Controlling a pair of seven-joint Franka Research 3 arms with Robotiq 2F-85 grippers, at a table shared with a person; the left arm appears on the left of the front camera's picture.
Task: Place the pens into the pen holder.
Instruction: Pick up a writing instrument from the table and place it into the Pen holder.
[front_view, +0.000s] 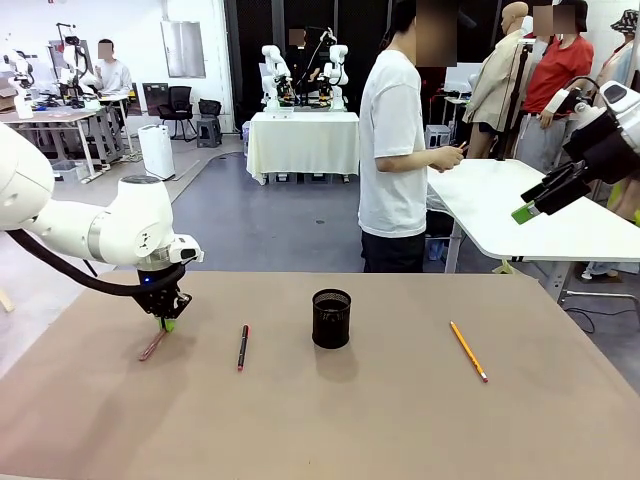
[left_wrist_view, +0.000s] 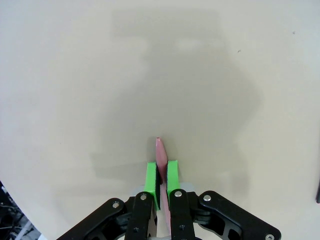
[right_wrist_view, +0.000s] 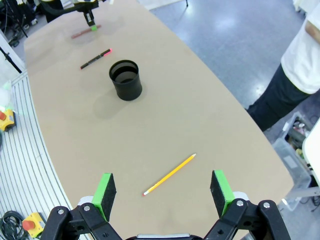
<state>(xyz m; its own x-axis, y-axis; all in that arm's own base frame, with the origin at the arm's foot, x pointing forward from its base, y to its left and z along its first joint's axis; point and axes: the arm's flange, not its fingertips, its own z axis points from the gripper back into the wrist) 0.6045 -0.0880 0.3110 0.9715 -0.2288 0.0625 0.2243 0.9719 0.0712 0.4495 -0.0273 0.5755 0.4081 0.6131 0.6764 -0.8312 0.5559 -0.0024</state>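
A light brown table runs across the front view. Near its left end, the left gripper points down at the tabletop. Its green pads are pressed together on the reddish-pink pen, which slants down and to the left from the fingers towards the surface. It is not clear whether the pen's low end touches the table.

In the left wrist view, the left gripper has both green pads against the reddish-pink pen, whose tip sticks out just beyond them over bare tabletop.

To the right of that gripper lies the black pen with red ends, flat on the table and pointing roughly away from the robot. The black mesh pen holder stands upright near the table's middle, well apart from both pens. Further right lies an orange-yellow pencil, flat and at a diagonal.

The right gripper hangs high at the right edge of the view, well above the table, with its fingers spread wide around nothing.

The right wrist view looks down between that gripper's parted green pads at the orange-yellow pencil. Beyond it stand the pen holder, the black pen with red ends and the left gripper on the reddish-pink pen.

A person in a white T-shirt stands side-on beyond the table's far edge.
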